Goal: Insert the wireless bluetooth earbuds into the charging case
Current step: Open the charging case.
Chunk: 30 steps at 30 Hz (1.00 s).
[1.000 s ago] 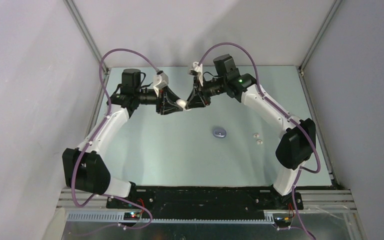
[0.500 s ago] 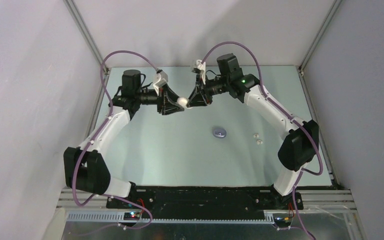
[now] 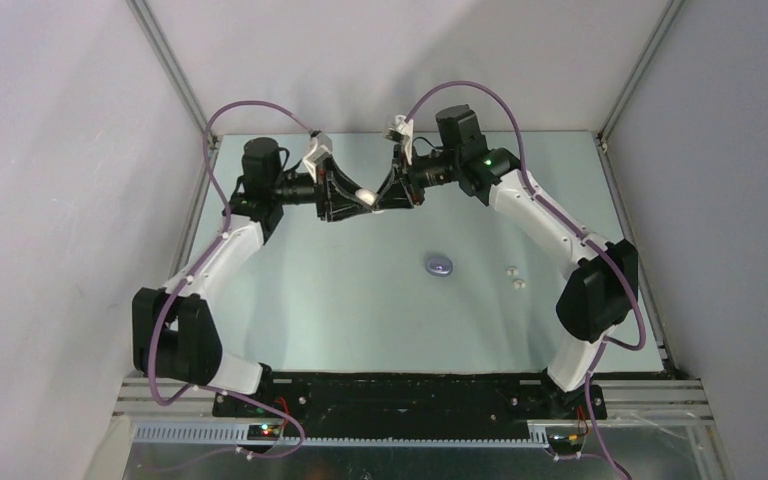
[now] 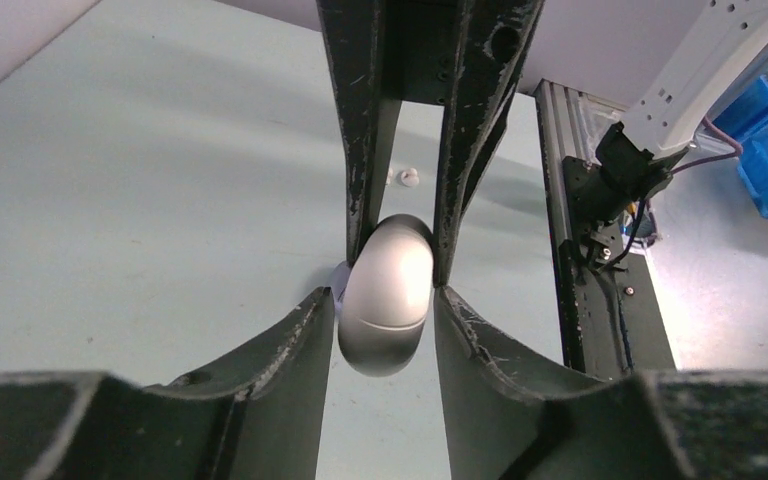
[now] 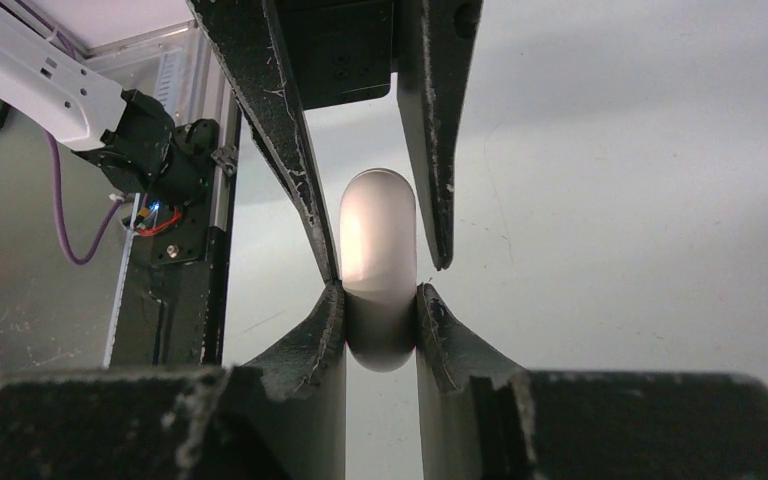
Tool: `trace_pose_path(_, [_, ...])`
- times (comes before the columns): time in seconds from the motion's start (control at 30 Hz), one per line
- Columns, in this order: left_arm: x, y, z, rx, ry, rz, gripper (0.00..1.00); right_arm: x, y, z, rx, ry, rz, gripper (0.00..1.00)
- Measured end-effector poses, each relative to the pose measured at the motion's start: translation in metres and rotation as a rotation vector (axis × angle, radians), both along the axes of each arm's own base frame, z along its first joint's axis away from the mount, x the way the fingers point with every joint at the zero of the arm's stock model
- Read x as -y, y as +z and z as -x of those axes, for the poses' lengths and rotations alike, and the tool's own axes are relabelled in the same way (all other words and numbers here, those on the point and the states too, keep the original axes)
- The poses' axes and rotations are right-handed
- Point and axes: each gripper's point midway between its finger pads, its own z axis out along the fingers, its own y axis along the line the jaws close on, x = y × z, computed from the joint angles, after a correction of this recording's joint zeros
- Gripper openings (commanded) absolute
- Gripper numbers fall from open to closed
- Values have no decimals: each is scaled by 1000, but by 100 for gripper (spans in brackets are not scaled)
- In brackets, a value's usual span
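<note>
From the top camera I see both arms reaching over the far half of the table (image 3: 360,310), wrists facing each other. The white case (image 3: 367,197) hangs in the air between them. The left gripper (image 3: 356,201) meets the case from the left arm's side and the right gripper (image 3: 381,196) from the other. Nearer the bases than the white case, and toward the right arm's side of it, a purple case (image 3: 440,265) lies on the table. Farther from the white case in that same direction, two white earbuds (image 3: 510,270) lie close together, loose on the surface and well apart from it.

On the left wrist camera, my own fingers (image 4: 290,370) rise from the bottom edge and flank the lower half of the white case (image 4: 388,295). The other gripper's fingers (image 4: 360,150) come down from the top and pinch its upper half. My tips sit against the shell or just off it; I cannot tell whether the left pincer is actually clamping. The two white earbuds (image 4: 407,178) show on the table beyond the case.

On the right wrist camera, that gripper's fingers (image 5: 325,340) press on both sides of the white case (image 5: 378,260), so the right pincer is clenched on it. The left gripper's fingers (image 5: 270,130) reach in from the top. One lies against the case, the other shows a sliver of gap beside it.
</note>
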Motion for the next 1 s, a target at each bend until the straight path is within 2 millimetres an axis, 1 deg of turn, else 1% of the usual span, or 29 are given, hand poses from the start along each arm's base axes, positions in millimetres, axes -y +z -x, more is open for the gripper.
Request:
trace_pose_path(0.17, [1,-3,-2,-18,3,-1,52,0,1,-1,-13,-7,-3,2])
trace_pose_path(0.3, [0,-4,-3,-16,4,-1,49,1,1,-1,-16,-9,-4,1])
trace_pose_path(0.37, [0,-4,-3,-16,4,-1,41,1,1,-1,-17,-11,-4,1])
trace_pose_path(0.4, [1,-4,-2,-17,3,-1,34,1,1,-2,-17,-12,-4,1])
trace_pose_path(0.43, [1,-4,-2,-16,2,-1,30,1,1,-2,-16,-12,-5,1])
trace_pose_path(0.47, [1,-4,-2,-15,-1,-1,23,1,1,-3,-13,-15,-6,1])
trace_pose_path(0.5, [1,-3,-1,-19,-4,0,17,1,1,-3,-14,-13,-7,3])
trace_pose_path(0.53, [1,-4,-1,-23,-6,1,13,1,1,-3,-14,-13,-7,5])
trace_pose_path(0.57, [1,-4,-1,-26,-8,1,8,1,1,-3,-14,-12,-8,13])
trace_pose_path(0.6, [1,-4,0,-28,-12,2,5,1,0,-3,-15,-13,-7,19])
trace_pose_path(0.63, [1,-5,0,-30,-15,2,1,2,0,-3,-18,-16,-6,33])
trace_pose_path(0.7, [2,-6,0,-33,-19,2,0,2,-1,-4,-34,-27,-3,46])
trace_pose_path(0.77, [2,-7,-1,-28,-20,1,0,3,-1,-6,-52,-49,-1,49])
trace_pose_path(0.83, [2,-9,-1,-29,-24,-1,0,4,2,-11,-54,-70,-9,50])
trace_pose_path(1.0, [2,-14,-4,-25,-25,-6,0,13,7,-26,-93,-134,-27,50])
